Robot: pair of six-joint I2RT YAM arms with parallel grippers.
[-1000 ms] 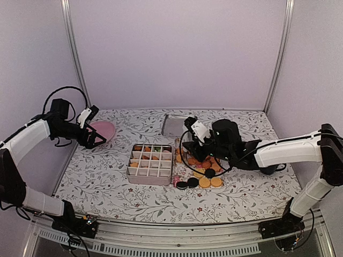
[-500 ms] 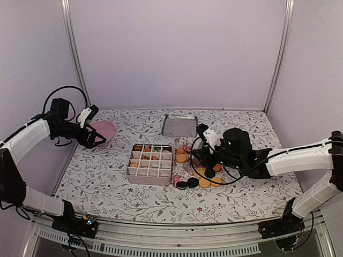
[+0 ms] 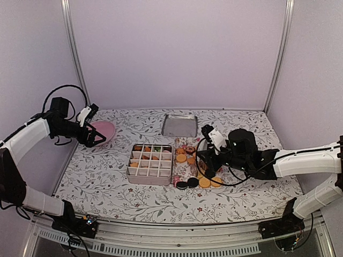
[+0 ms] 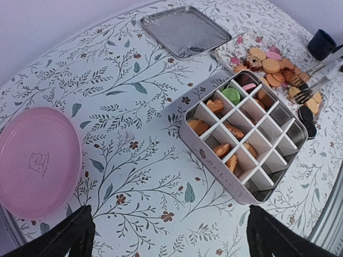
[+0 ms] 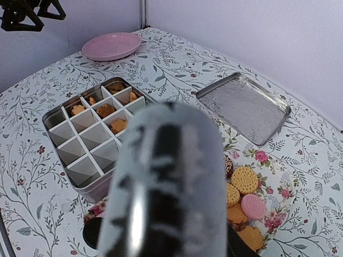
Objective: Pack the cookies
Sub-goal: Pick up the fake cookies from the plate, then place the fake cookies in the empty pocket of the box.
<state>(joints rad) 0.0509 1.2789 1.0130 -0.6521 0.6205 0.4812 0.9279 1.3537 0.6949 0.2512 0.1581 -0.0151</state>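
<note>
Hovering over the loose cookies [image 4: 270,65] on the floral tray [image 3: 181,167], the right gripper [image 3: 209,155] clasps metal tongs [image 4: 313,83], seemingly to lift biscuits into the partly filled divided box [image 3: 150,163]; the left gripper [image 3: 94,137] hangs released beside the pink plate [image 3: 104,129], apparently keeping clear.

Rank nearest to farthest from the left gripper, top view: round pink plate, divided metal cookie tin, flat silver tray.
1. Round pink plate: far left, right beside the left gripper.
2. Divided metal cookie tin: centre, toward the near edge.
3. Flat silver tray: centre-back, beyond the tin.
</note>
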